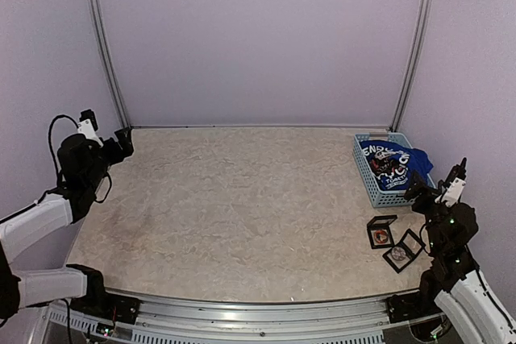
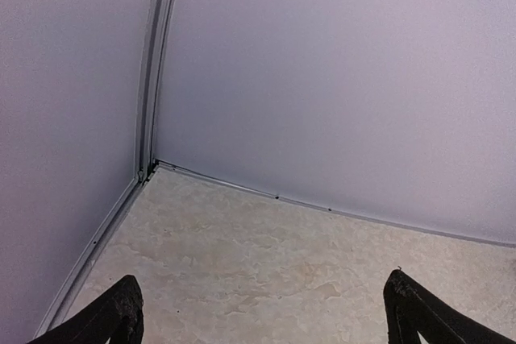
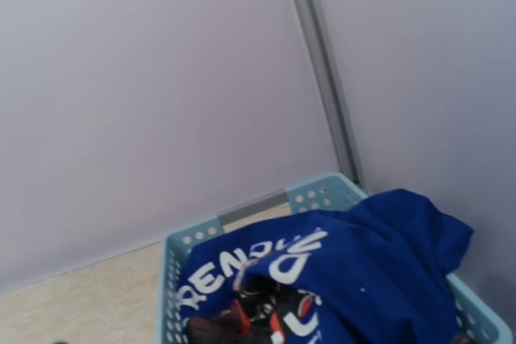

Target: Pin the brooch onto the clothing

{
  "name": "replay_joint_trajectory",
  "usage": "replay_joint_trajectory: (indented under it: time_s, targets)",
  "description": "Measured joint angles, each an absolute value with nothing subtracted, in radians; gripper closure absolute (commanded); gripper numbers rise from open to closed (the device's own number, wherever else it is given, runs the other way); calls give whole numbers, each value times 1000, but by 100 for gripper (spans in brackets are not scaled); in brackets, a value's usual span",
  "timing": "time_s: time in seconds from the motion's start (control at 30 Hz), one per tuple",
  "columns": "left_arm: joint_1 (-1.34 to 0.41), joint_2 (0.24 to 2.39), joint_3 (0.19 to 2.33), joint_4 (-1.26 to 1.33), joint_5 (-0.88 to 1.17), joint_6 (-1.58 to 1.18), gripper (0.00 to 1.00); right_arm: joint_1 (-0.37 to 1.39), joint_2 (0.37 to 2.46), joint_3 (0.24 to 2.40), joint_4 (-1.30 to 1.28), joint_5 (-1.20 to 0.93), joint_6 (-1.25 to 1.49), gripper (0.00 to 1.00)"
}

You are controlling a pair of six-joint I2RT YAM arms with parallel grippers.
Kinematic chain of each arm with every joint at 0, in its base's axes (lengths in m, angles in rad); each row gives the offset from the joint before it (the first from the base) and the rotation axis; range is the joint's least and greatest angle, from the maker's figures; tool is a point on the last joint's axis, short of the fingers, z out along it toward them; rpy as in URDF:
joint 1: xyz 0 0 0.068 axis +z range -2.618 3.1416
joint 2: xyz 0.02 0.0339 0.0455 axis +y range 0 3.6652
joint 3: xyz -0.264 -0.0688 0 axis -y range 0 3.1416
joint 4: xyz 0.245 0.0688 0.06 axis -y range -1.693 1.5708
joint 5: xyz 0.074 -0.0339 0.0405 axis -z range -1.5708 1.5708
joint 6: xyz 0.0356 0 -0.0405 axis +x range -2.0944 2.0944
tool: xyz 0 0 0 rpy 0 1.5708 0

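The clothing (image 1: 393, 163), a royal-blue T-shirt with white lettering, lies crumpled in a light-blue basket (image 1: 364, 176) at the right edge of the table. In the right wrist view the clothing (image 3: 387, 271) fills the basket (image 3: 322, 195). Two small black-framed boxes lie in front of the basket: one holds a reddish brooch (image 1: 380, 236), the other a silvery brooch (image 1: 399, 254). My right gripper (image 1: 417, 191) hovers between the basket and the boxes, open and empty; its fingers fall outside its wrist view. My left gripper (image 1: 124, 144) (image 2: 266, 316) hangs open over the far left of the table.
Lilac walls close in the table at the back and both sides, with metal posts (image 1: 105, 46) in the corners. A metal rail (image 1: 242, 308) runs along the near edge. The tabletop (image 1: 242, 207) is beige stone-patterned.
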State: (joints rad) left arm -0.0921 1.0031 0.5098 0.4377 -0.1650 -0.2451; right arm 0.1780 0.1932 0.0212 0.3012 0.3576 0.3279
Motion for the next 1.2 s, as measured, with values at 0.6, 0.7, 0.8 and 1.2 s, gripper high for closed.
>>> replay_joint_trajectory:
  time_s: [0.6, 0.7, 0.8, 1.2]
  targets:
    - [-93, 1011, 882, 199, -157, -310, 1, 162, 1154, 1090, -94, 311, 163, 3]
    - [-98, 1065, 923, 134, -137, -324, 1, 121, 1435, 1277, -240, 327, 157, 7]
    - [-100, 1103, 917, 76, -109, -333, 1, 67, 1644, 1357, -379, 315, 153, 12]
    - [-102, 1083, 900, 29, -60, -332, 1, 24, 2000, 1424, -635, 267, 135, 100]
